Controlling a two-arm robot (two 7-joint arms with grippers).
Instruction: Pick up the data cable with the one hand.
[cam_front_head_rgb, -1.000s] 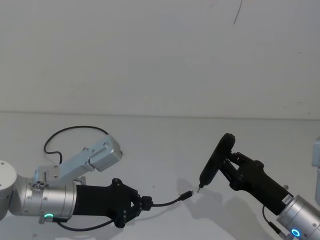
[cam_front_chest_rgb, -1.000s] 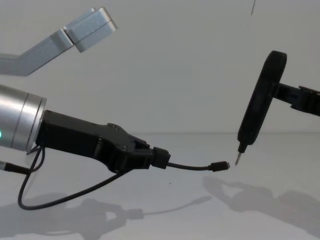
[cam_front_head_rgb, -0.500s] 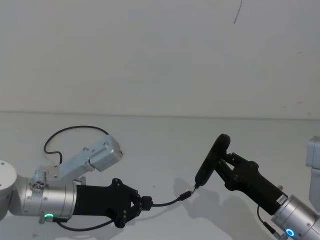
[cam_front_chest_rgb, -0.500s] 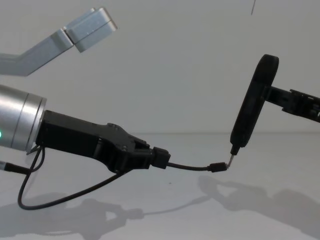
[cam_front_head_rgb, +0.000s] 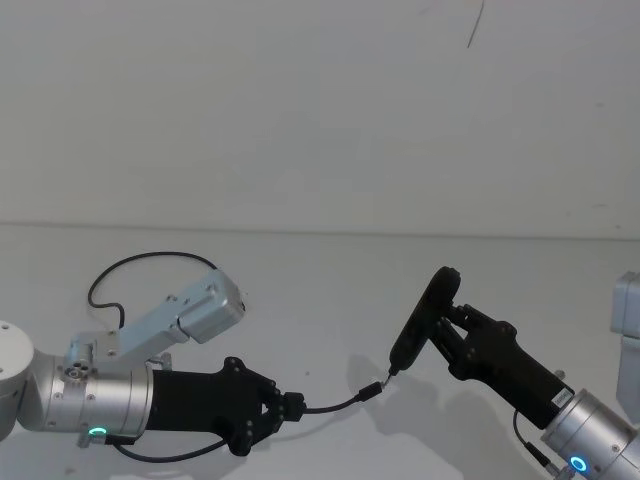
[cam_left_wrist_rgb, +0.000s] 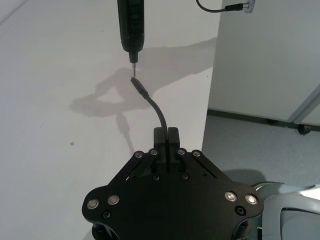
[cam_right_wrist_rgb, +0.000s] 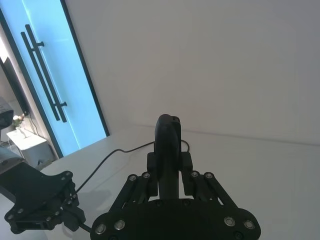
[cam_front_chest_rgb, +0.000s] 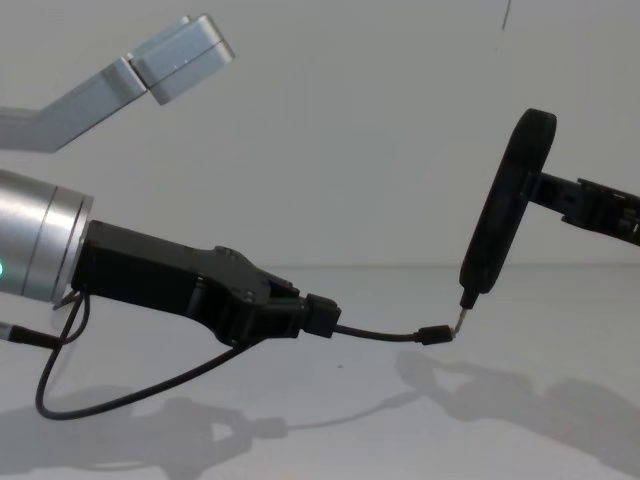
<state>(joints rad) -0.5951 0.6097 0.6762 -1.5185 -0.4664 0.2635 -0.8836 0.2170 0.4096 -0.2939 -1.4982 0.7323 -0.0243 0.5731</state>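
My left gripper (cam_front_head_rgb: 286, 408), black with a silver wrist and a green ring, is shut on the data cable (cam_front_head_rgb: 335, 404) some way behind its free plug (cam_front_head_rgb: 372, 390). In the chest view the left gripper (cam_front_chest_rgb: 303, 312) holds the data cable (cam_front_chest_rgb: 380, 335) level above the table, and the plug (cam_front_chest_rgb: 433, 336) points right. The rest of the cable (cam_front_head_rgb: 150, 257) loops back behind the left arm. My right gripper (cam_front_head_rgb: 457, 335) is shut on a black pen-shaped tool (cam_front_head_rgb: 425, 318). The tool's metal tip (cam_front_chest_rgb: 458, 318) touches the plug.
A white table (cam_front_head_rgb: 320, 270) lies under both arms, and a pale wall stands behind it. A silver arm link (cam_front_head_rgb: 190, 310) sits above the left wrist. In the left wrist view the table edge (cam_left_wrist_rgb: 209, 120) drops to the floor. A pale box (cam_front_head_rgb: 628, 320) shows at the right edge.
The right gripper moved the pen-shaped tool left and down until its tip met the cable's plug. It has held still for the last half second. The left gripper stayed put.
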